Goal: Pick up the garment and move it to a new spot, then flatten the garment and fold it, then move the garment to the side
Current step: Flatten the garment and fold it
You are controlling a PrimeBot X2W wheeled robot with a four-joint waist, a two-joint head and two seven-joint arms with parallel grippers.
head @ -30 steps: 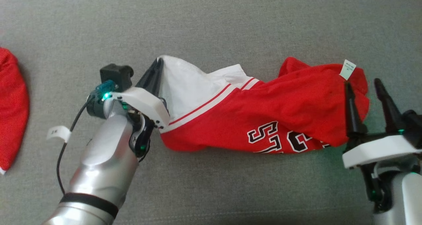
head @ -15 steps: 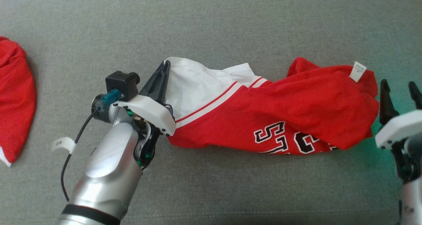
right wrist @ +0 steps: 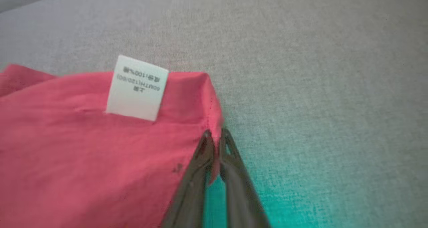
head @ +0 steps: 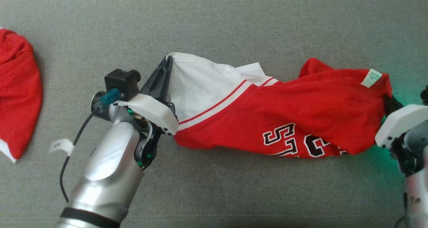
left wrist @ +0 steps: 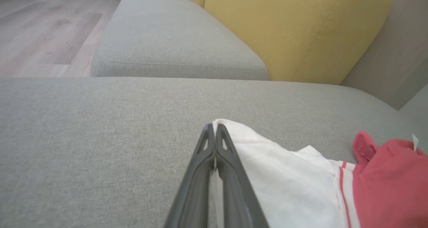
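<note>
Plainly gripping the garment (head: 284,111) by both ends, with it stretched long and rumpled across the middle of the grey seat cushion (head: 214,20). Pinching its white corner, over the cushion's left half, with the left gripper (left wrist: 214,129), with fingers pressed together and a sliver of white cloth caught between them. Clamping its red corner, near the cushion's right edge, with the right gripper (right wrist: 214,134), with fingers drawn almost together on a fold of red hem. Showing a white care label (right wrist: 137,87) sewn just beside that pinch, sticking up from the red cloth. Showing black-and-white numerals (head: 294,142) along the garment's side nearer the cushion's front. Also a second red cloth (head: 16,94) well apart at the cushion's far left, and a yellow back cushion (left wrist: 294,30) upright behind the seat cushion
</note>
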